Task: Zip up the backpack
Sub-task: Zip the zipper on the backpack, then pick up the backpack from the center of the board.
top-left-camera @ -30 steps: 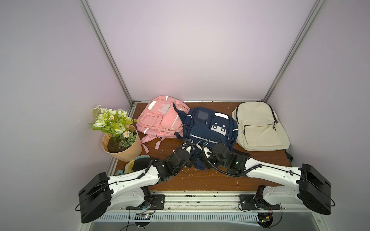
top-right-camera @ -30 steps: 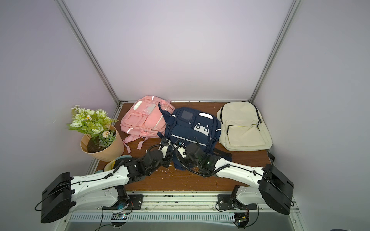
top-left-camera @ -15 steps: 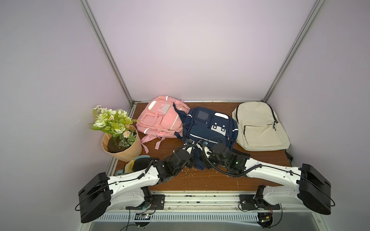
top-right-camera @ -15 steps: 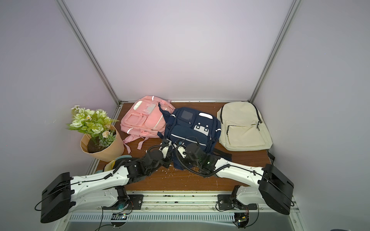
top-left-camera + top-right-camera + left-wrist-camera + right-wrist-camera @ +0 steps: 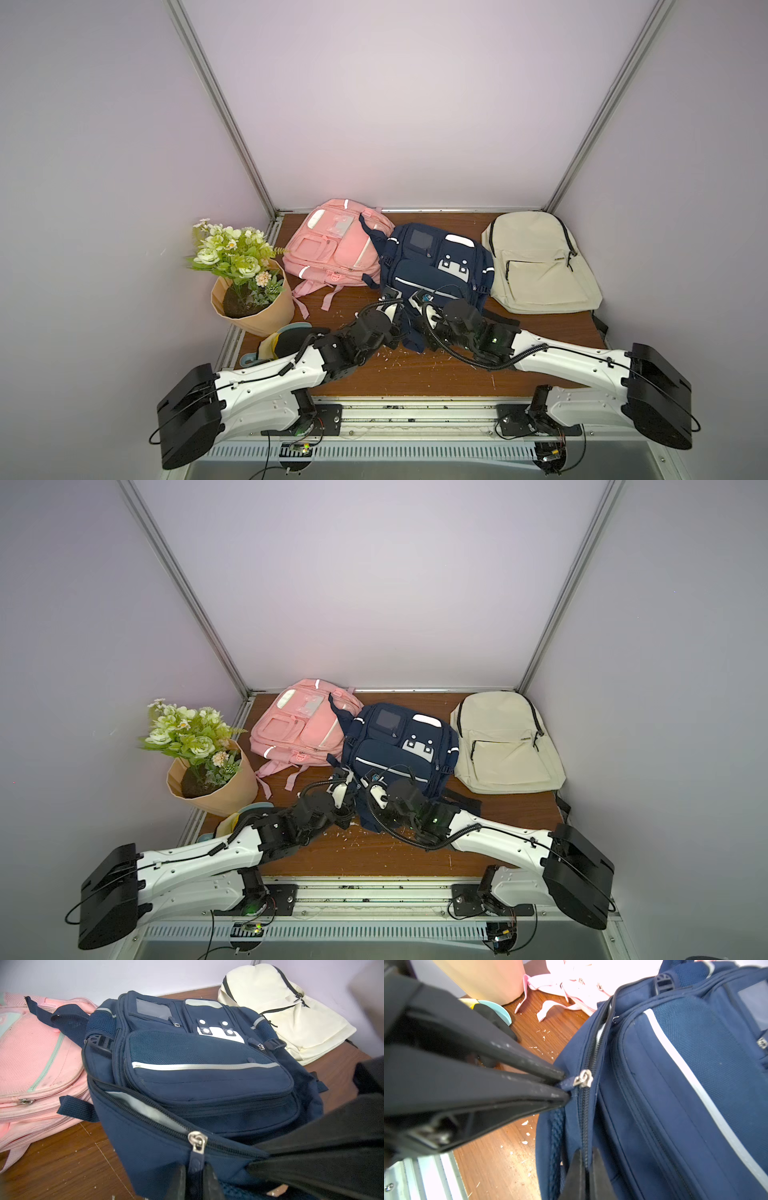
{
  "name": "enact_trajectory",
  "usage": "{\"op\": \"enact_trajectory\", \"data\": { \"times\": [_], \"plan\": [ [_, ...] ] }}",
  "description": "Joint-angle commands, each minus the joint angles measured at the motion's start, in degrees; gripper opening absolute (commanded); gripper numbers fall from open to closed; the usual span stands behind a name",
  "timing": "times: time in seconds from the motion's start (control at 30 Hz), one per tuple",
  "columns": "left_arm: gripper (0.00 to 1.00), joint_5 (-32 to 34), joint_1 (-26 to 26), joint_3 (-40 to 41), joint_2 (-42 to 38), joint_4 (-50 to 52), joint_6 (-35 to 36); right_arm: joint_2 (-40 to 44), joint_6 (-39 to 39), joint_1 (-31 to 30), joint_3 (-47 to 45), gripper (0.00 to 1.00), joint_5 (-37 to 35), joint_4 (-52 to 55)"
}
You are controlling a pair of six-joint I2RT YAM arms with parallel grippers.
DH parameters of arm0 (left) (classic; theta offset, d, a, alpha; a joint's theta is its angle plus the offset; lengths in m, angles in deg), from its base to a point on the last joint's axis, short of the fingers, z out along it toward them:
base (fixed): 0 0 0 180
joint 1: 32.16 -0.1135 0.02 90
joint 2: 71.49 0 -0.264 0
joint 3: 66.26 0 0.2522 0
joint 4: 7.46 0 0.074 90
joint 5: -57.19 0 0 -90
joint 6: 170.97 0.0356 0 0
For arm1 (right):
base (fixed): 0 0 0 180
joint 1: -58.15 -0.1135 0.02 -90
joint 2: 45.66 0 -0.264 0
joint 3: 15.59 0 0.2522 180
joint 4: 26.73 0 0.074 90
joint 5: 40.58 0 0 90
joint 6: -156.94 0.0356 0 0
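Note:
The navy backpack (image 5: 436, 266) (image 5: 399, 746) lies flat in the middle of the wooden table. Its main zipper gapes open along one side, showing grey lining (image 5: 145, 1105). The silver slider (image 5: 197, 1140) (image 5: 584, 1079) sits at the bag's near end. My left gripper (image 5: 194, 1169) (image 5: 563, 1086) is shut on the navy pull tab (image 5: 196, 1159) that hangs from the slider. My right gripper (image 5: 586, 1157) is shut on the bag's fabric along the closed zipper seam, a little behind the slider. In both top views the two grippers meet at the bag's near edge (image 5: 409, 328).
A pink backpack (image 5: 332, 249) lies to the left, under one navy strap. A beige backpack (image 5: 536, 262) lies to the right. A flower pot (image 5: 249, 299) and a teal dish (image 5: 249, 357) stand at the near left. Crumbs dot the table (image 5: 415, 374).
My left gripper has drawn its jaws in onto the pull tab. Both arms stay in almost the same place, and the right gripper keeps its hold.

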Motion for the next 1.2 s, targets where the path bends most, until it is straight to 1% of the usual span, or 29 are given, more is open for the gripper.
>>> {"op": "enact_trajectory", "data": {
  "times": [0.0, 0.1, 0.17, 0.23, 0.47, 0.57, 0.67, 0.73, 0.8, 0.93, 1.03, 1.07, 1.17],
  "plan": [
    [0.0, 7.5, -5.3, 1.7, -2.7, 3.2, -2.3, 3.8, 0.7, -0.4, -2.0, 0.0, -4.7, 6.1],
    [0.0, 8.1, -6.2, 1.6, -3.4, 3.7, -2.5, 5.0, 1.0, -0.4, -3.3, 0.0, -6.4, 7.2],
    [0.0, 8.2, -6.8, 1.1, -2.8, 3.9, -2.6, 5.8, 1.2, -0.4, -3.8, 0.0, -7.0, 7.9],
    [0.0, 7.8, -8.4, 0.4, -1.2, 4.2, -3.1, 7.4, 1.4, -0.6, -4.7, 0.0, -7.0, 8.2],
    [0.0, 0.9, -17.0, -2.6, 6.7, -0.9, -2.6, 12.7, 1.0, -2.7, -8.0, 0.0, -3.2, 6.8],
    [0.0, -1.1, -20.8, -5.7, 11.4, -2.7, -2.3, 13.4, 1.6, -4.1, -8.8, 0.0, -3.9, 6.9],
    [0.0, -1.8, -24.6, -9.5, 16.1, -3.5, -2.5, 14.1, 2.5, -4.8, -9.4, 0.0, -4.8, 7.1],
    [0.0, -4.3, -27.8, -11.5, 18.8, -5.0, -2.9, 15.3, 3.0, -4.8, -10.0, 0.0, -4.8, 6.7],
    [0.0, -5.5, -29.8, -13.4, 21.4, -6.1, -3.1, 16.3, 3.3, -4.8, -10.4, 0.0, -4.7, 6.2],
    [0.0, -5.6, -30.7, -18.4, 26.0, -5.9, -1.8, 16.5, 3.3, -4.8, -10.3, 0.0, -4.4, 5.4],
    [0.0, -8.3, -30.7, -20.2, 26.6, -5.1, -1.6, 15.7, 3.8, -4.8, -9.5, 0.0, -4.2, 4.2],
    [0.05, -9.3, -30.6, -19.9, 25.8, -5.3, -1.7, 15.3, 4.1, -4.8, -9.0, 0.0, -4.7, 3.8],
    [0.36, -9.4, -29.7, -16.6, 20.1, -4.8, -2.0, 13.6, 6.1, -4.7, -5.0, 0.0, -9.4, 3.5]
  ]
}}
